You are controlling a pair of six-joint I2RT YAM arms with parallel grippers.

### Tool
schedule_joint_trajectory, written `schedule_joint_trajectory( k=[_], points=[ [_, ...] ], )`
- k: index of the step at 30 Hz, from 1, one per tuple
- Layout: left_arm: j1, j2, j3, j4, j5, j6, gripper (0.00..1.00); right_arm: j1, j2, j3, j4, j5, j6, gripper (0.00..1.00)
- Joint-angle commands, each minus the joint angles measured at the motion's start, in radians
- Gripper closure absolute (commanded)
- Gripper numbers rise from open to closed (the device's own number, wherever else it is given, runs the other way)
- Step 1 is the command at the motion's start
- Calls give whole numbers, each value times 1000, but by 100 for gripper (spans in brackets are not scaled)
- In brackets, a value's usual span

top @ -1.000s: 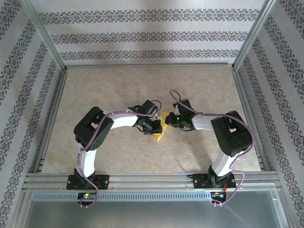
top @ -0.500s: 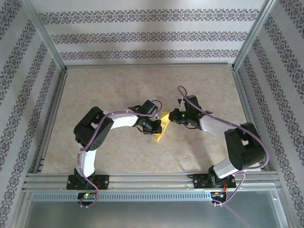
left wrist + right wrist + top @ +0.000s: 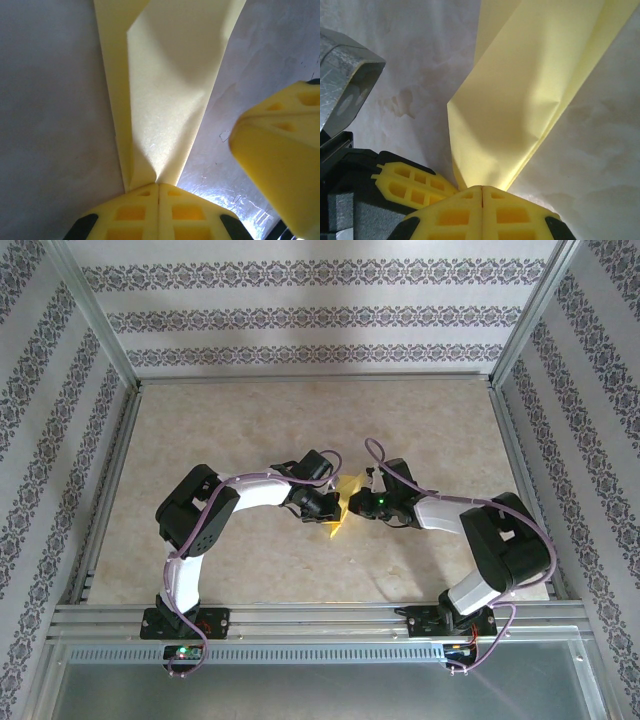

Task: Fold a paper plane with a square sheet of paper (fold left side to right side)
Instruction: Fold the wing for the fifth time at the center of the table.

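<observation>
Well into the folding, to judge by the sheet of paper (image 3: 337, 527): not a flat square but a narrow, tapering wedge of yellow layers with long creases running its length. Sits near the middle of the table (image 3: 250, 430), between the two arms. Pinched at one narrow end by the left gripper (image 3: 159, 186), jaws pressed fully together with the paper's point caught in the seam. Pinched from the opposite side by the right gripper (image 3: 482, 189), likewise closed tight on a folded corner, with a soft dent showing in the top layer. Probably midway through bringing one side over onto the other; hard to tell whether lying flat or lifted clear of the surface. Remaining, at a guess: pressing that crease down, folding out the wings, letting go of a finished dart.
</observation>
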Motion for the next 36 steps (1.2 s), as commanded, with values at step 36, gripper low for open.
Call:
schedule_joint_trajectory(
  k=[36],
  points=[
    [-11,61,3,-162,-138,51,100,17,166,117,30,54,-69,100]
  ],
)
